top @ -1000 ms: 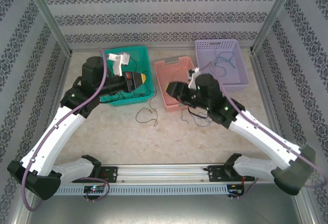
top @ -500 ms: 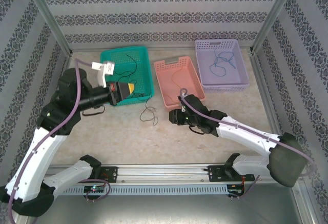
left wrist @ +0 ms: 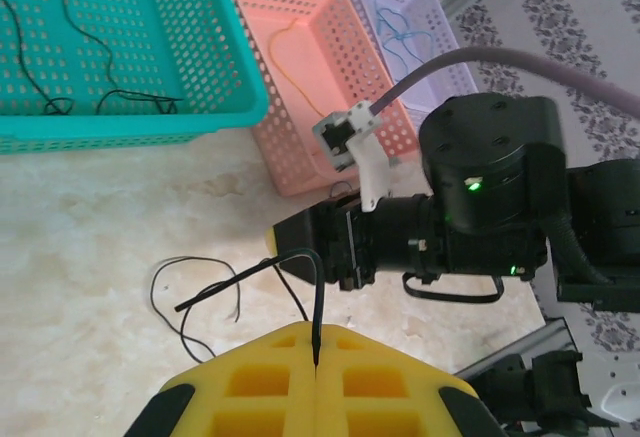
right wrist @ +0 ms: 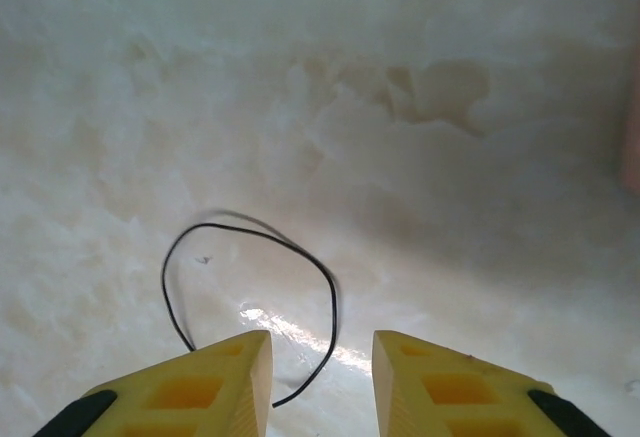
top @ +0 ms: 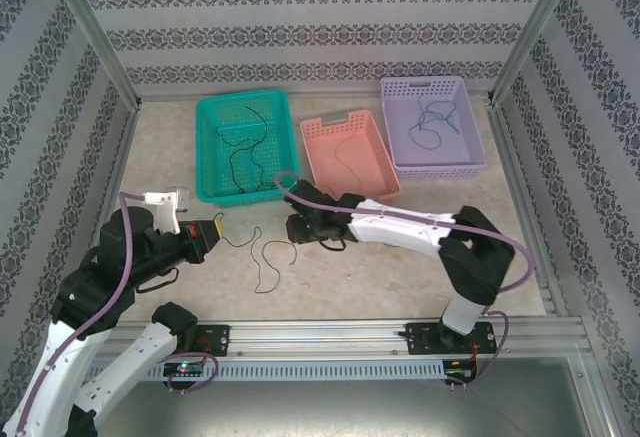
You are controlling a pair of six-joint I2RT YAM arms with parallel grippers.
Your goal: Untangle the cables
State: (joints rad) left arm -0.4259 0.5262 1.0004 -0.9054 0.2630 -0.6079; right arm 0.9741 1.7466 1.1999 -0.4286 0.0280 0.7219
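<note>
Teal basket, pink basket, lilac basket beyond black cable

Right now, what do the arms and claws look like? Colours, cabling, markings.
Left arm and right arm: white shells, black joints, a purple hose along each. Left claw and right claw: yellow fingers with square recesses, black backing. White camera bracket on each wrist; green lights glow on the right wrist housing.

Three baskets at back, loose cable on table before them
</note>
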